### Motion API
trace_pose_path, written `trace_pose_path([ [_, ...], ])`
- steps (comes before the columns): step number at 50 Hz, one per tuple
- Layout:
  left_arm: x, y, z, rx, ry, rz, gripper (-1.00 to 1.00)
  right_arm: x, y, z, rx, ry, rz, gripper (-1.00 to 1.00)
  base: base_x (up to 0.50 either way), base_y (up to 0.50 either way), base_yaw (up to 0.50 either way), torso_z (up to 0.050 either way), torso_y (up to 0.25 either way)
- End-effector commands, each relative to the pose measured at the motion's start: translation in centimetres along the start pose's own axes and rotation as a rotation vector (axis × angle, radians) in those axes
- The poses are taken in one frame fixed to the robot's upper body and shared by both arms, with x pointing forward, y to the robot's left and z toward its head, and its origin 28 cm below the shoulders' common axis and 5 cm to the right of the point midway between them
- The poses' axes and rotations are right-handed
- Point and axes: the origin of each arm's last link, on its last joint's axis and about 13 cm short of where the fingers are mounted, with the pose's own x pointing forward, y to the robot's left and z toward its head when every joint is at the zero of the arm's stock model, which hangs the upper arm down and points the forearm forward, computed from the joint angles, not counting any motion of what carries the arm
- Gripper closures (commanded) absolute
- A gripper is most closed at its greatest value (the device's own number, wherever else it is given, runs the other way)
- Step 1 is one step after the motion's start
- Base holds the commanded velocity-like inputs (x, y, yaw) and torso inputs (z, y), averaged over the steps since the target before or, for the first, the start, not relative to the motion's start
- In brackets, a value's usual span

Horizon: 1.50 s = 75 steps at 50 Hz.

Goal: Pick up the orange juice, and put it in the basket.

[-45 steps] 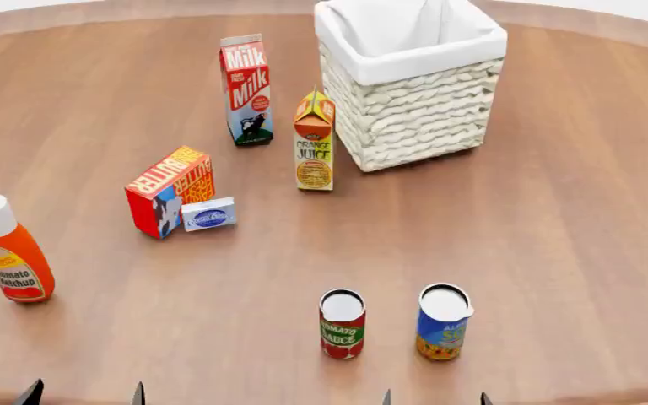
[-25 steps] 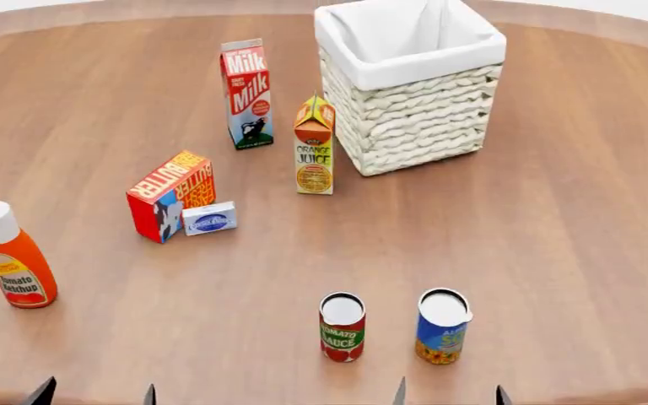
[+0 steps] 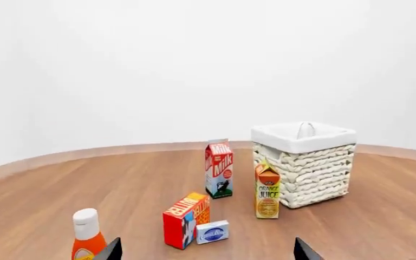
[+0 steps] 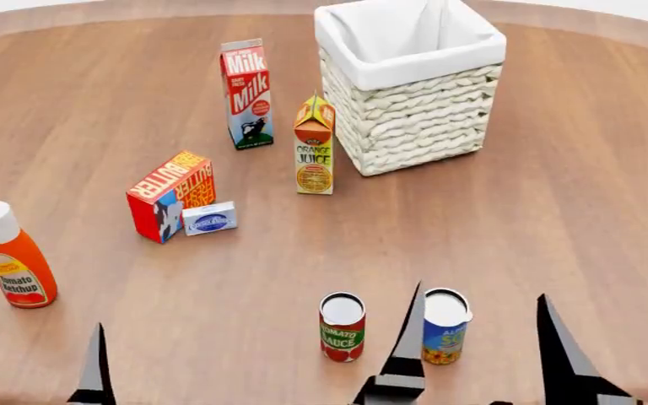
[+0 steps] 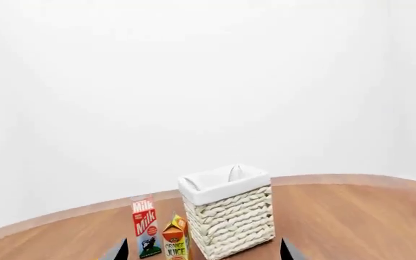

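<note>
You had a smooth, satin wood table [image 4: 549,211] under everything. The basket [image 4: 425,118] was rough cream wicker with a matt white cloth lining [image 4: 397,38]. The juice [image 4: 314,145] looked like printed paper carton.

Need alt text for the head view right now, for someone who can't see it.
The orange juice carton stands upright on the wooden table, just left of the wicker basket, untouched. Both open pincers, left and right, rise at the near edge, empty, the right one by two cans.

The head view looks steeply down on the table [image 4: 549,219]. Both wrist views face level and farther back, sharing the basket [image 4: 425,118] and cartons.
</note>
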Motion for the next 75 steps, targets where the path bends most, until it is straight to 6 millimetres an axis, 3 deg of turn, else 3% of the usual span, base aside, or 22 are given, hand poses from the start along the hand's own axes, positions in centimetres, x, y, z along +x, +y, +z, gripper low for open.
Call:
trace_pose_path([
  [1,-0.5,0.3,2.0,-0.01,-0.07,0.052,-1.0,-0.3,0.7,2.7,-0.01,-0.063,0.021,-1.0,0.0,0.0,0.0,0.0,0.0],
  [12,-0.5,0.4,2.3,-0.01,-0.073,0.058,-1.0,-0.2,0.6,2.0,-0.067,-0.01,-0.005,-1.0,0.08,0.0,0.0,0.0,0.0],
  [37,-0.4,2.2,3.0,-0.064,-0.061,0.184,-1.0,-0.3,0.6,2.6,-0.06,-0.017,0.0,-1.0,0.5,0.05,0.0,0.0,0.0],
  [75,-0.6,2.2,3.0,-0.073,-0.065,0.182,-1.0,-0.3,0.6,2.6,-0.045,-0.018,-0.002,-1.0,0.5,0.05,0.0,0.0,0.001],
])
